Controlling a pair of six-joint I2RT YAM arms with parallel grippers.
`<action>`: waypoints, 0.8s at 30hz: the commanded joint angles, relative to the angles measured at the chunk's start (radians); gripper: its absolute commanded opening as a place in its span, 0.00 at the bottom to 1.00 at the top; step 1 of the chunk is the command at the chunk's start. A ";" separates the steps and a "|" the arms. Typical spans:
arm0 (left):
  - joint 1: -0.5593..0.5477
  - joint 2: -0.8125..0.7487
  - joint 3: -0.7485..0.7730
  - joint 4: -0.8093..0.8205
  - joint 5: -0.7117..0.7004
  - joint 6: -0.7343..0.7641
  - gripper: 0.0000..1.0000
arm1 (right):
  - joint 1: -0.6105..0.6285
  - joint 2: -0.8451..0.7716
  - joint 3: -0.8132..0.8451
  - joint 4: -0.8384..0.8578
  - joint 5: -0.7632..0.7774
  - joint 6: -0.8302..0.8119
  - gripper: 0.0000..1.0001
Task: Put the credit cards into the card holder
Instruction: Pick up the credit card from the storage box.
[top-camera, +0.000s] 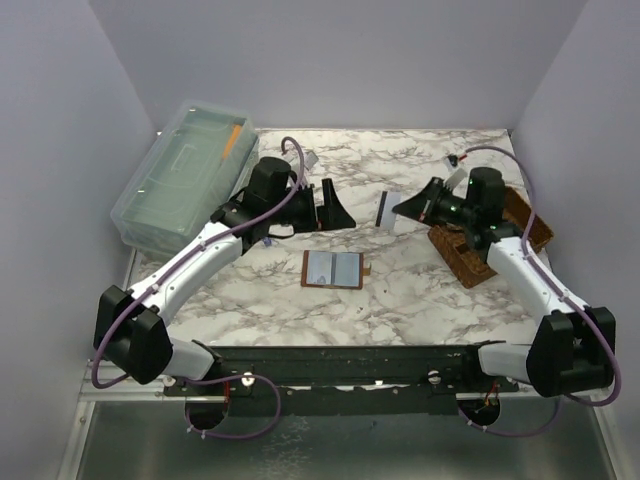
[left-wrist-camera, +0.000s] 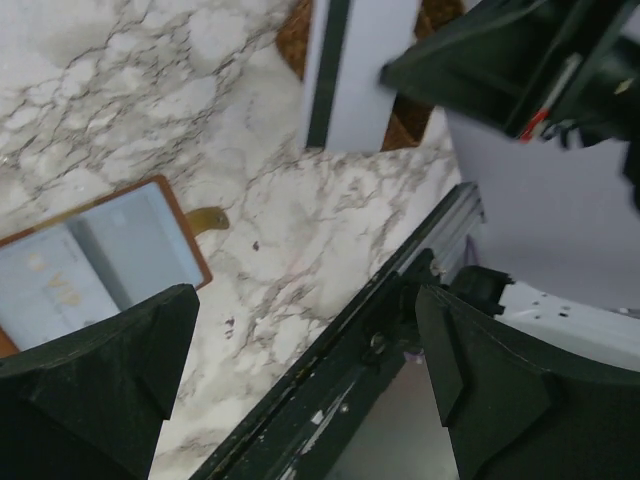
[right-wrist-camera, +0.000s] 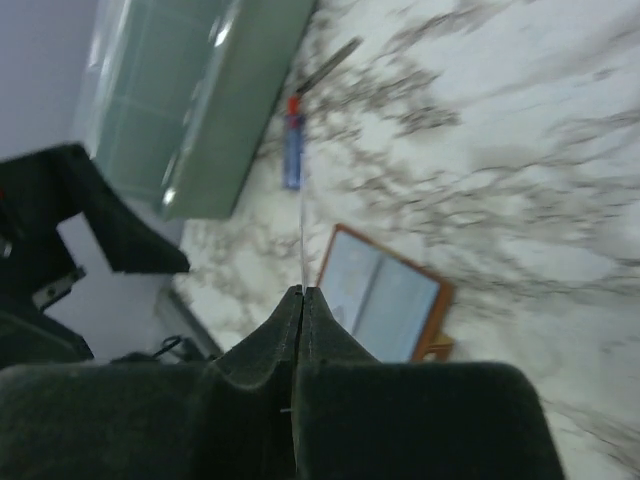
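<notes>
The card holder (top-camera: 332, 269) lies open on the marble table, tan rim and grey-blue inside up; it also shows in the left wrist view (left-wrist-camera: 90, 262) and the right wrist view (right-wrist-camera: 385, 298). My right gripper (top-camera: 397, 210) is shut on a grey credit card (top-camera: 384, 210), held upright on edge above the table, behind and right of the holder. In the right wrist view the card (right-wrist-camera: 301, 235) is an edge-on line rising from the shut gripper (right-wrist-camera: 302, 292). The left wrist view shows the card's (left-wrist-camera: 365, 70) face. My left gripper (top-camera: 332, 205) is open and empty, left of the card.
A brown woven basket (top-camera: 500, 240) sits at the right under the right arm. A clear plastic lidded box (top-camera: 185, 175) stands at the back left. A small red and blue pen-like object (right-wrist-camera: 292, 150) lies near the box. The black front rail (left-wrist-camera: 340, 370) borders the table.
</notes>
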 joint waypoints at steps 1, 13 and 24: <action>0.059 0.000 0.038 0.159 0.255 -0.210 0.99 | 0.081 -0.029 -0.137 0.493 -0.251 0.276 0.00; 0.110 0.033 -0.091 0.601 0.434 -0.473 0.87 | 0.106 -0.095 -0.255 0.786 -0.349 0.489 0.00; 0.089 0.056 -0.103 0.667 0.448 -0.493 0.49 | 0.117 -0.078 -0.324 0.952 -0.349 0.572 0.00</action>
